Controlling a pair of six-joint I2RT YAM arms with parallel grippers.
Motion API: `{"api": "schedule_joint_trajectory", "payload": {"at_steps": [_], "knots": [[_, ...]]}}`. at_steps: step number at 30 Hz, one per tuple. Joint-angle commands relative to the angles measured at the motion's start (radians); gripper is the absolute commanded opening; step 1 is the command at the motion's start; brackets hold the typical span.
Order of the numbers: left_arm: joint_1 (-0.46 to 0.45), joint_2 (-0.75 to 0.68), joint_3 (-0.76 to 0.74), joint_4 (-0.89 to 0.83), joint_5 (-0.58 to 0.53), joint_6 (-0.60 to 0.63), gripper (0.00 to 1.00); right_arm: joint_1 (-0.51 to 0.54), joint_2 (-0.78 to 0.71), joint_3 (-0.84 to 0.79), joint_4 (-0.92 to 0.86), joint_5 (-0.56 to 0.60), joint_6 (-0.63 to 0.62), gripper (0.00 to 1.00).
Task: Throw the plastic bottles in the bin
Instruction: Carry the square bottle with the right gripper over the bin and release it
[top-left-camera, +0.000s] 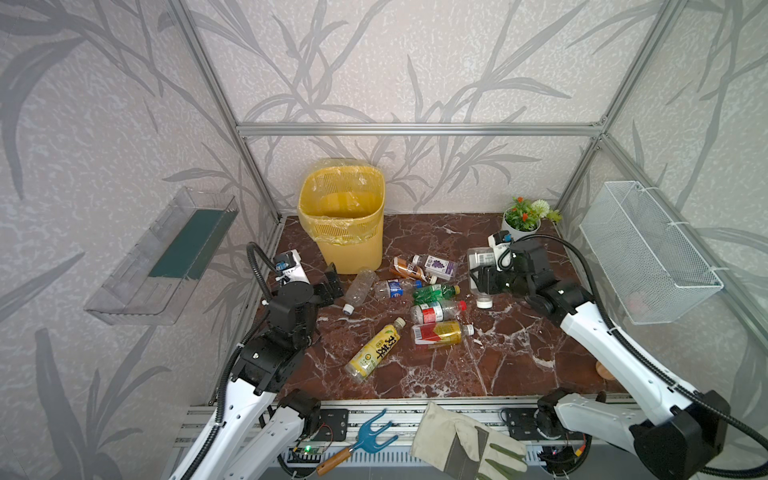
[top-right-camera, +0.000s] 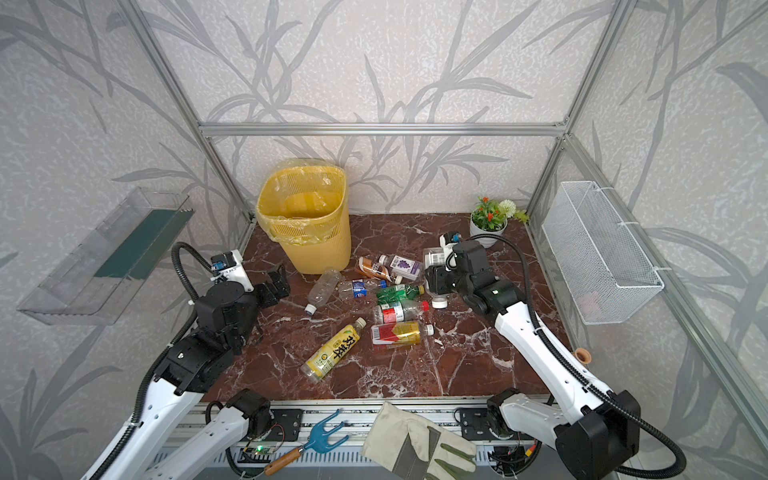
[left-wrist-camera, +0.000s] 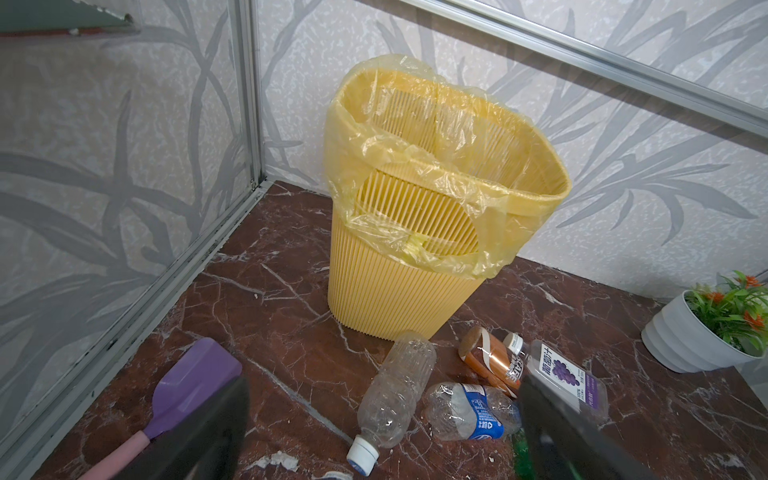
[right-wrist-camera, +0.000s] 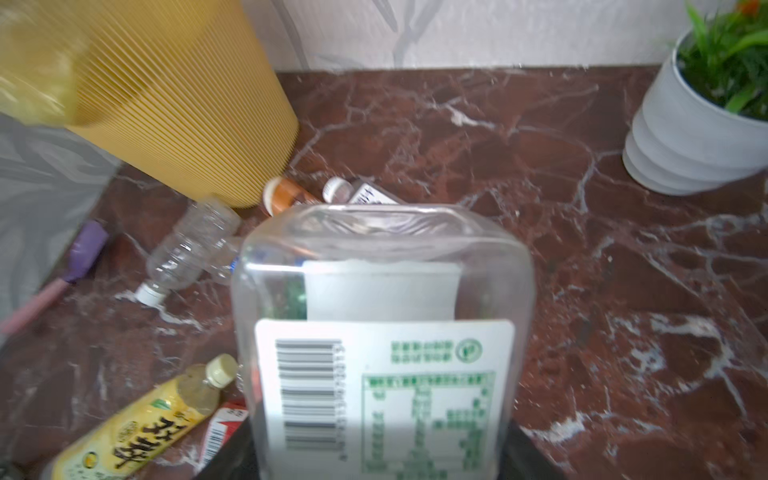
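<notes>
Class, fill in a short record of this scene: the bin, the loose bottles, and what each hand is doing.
bin: yellow, lined, upright at the back; no bottle seen inside
loose bottles: eight, lying on the table in front of the bin
left hand: open, holding nothing
right hand: closed on the white-label bottle

Leaf-patterned grey walls, aluminium frame, red-brown marble floor, soft even light
</notes>
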Motion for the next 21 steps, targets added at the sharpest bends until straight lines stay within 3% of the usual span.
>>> {"api": "schedule_joint_trajectory", "payload": {"at_steps": [1, 12, 21], "knots": [[0.001, -0.011, -0.016, -0.051, -0.073, -0.057, 0.99, 0.014, -0.024, 0.000, 0.224, -0.101, 0.072, 0.62], [0.016, 0.001, -0.031, -0.161, -0.128, -0.157, 0.99, 0.111, 0.196, 0.141, 0.740, -0.180, 0.276, 0.61], [0.043, 0.002, -0.024, -0.209, -0.105, -0.164, 0.99, 0.172, 0.503, 0.404, 1.027, -0.116, 0.400, 0.61]]}}
